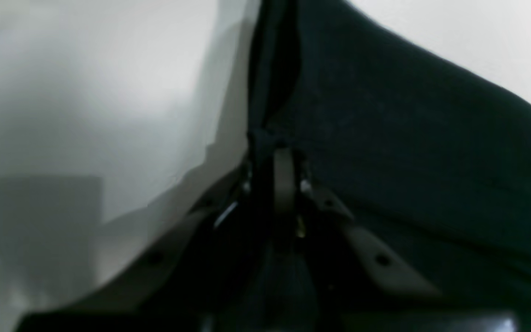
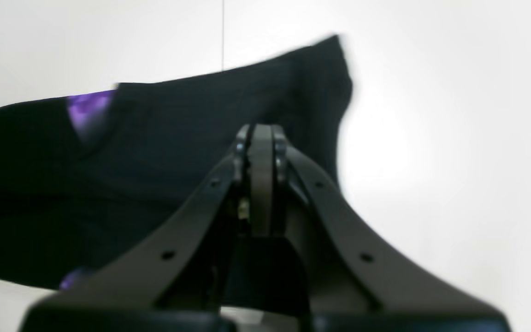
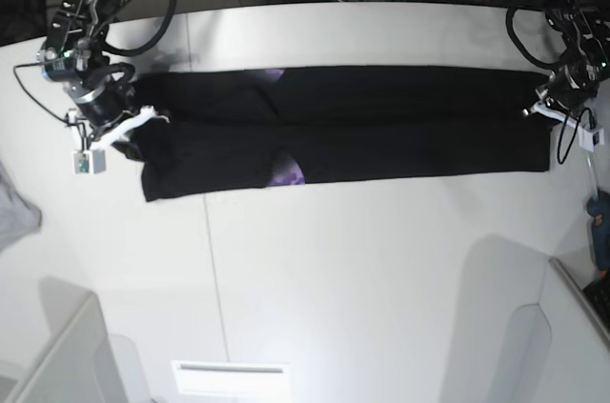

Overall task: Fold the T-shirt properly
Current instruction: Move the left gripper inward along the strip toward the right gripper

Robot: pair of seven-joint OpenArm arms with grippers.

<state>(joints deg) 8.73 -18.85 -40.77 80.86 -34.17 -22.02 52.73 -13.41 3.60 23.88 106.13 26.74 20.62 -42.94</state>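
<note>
Across the far half of the white tabletop (image 3: 334, 279) lies the large black short-sleeved cloth T-shirt (image 3: 381, 136), folded into a long narrow band running side to side, plain black outward. Small patches of purple print (image 3: 286, 174) show at its near edge and at the far edge.

The left gripper (image 1: 277, 138) sits at the band's end on the base view's right, jaws closed together, black fabric bunched and pinched at the tips; cloth stretches away to the right in the left wrist view.

The right gripper (image 2: 262, 133) is at the opposite end, on the base view's left, jaws pressed fully together. Shirt fabric sits right behind the tips, but whether any is clamped between them cannot be told.

A small grey cloth (image 3: 14, 212) lies at the table's left edge, well apart from the shirt.
</note>
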